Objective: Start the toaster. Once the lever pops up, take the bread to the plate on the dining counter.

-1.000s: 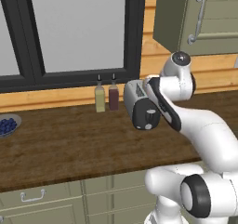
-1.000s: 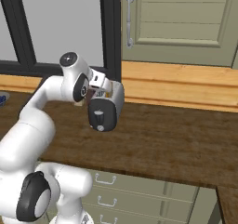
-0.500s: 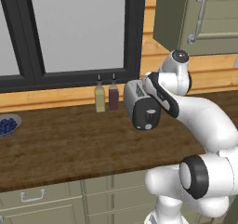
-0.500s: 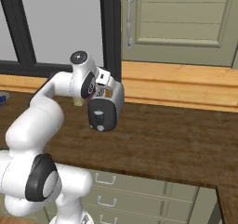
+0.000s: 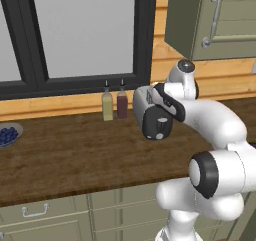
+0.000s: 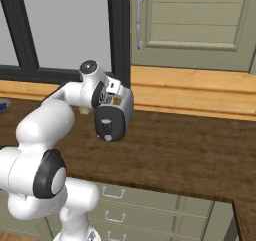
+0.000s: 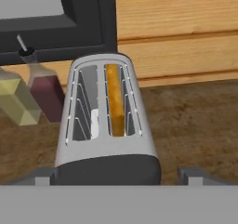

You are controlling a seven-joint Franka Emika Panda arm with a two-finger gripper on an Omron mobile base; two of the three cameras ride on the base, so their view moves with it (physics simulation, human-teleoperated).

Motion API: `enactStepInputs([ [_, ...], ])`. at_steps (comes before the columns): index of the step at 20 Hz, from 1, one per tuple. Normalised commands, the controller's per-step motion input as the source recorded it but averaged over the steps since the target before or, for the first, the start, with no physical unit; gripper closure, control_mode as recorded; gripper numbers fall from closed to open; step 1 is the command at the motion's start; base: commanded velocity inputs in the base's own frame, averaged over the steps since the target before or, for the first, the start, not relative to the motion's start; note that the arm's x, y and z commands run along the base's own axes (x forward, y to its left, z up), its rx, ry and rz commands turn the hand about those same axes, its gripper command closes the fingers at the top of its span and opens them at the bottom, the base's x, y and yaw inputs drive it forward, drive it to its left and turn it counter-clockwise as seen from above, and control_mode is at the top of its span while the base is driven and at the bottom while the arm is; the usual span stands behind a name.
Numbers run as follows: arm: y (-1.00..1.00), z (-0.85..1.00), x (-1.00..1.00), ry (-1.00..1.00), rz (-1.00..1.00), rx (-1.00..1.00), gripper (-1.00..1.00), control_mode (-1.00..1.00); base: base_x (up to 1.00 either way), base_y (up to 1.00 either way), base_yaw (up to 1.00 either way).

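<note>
The silver toaster stands on the wood counter with its black end panel toward me, also seen from the sides as the toaster and the toaster. The bread stands on edge deep in the right-hand slot; the other slot is empty. The pale lever sits on the black panel, in its upper half. My gripper hovers just above the toaster's near end, open, one fingertip on each side and nothing between them. The plate and the dining counter are out of view.
Two bottles, one yellow-green and one dark red, stand just left of the toaster against the window sill. A grey bowl of blue berries sits far left. A wall cabinet hangs above right. The counter's front edge runs below.
The arm's elbow has swung out and up while the hand stayed over the toaster. The gripper stays open, and the toaster and bread have not moved.
</note>
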Motion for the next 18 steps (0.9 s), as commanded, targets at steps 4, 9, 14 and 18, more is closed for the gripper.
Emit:
enactStepInputs([
  [4,0.0,-0.18,0.4,0.0,0.0,0.0,-1.0,-1.0,0.0,0.0,0.0],
  [9,0.0,-0.07,0.39,0.0,0.0,0.0,-1.0,-1.0,0.0,0.0,0.0],
  [14,0.0,-0.14,0.38,0.01,0.0,0.0,-1.0,-1.0,0.0,0.0,0.0],
  [18,0.0,-0.18,0.32,0.0,0.0,0.0,-1.0,-1.0,0.0,0.0,0.0],
])
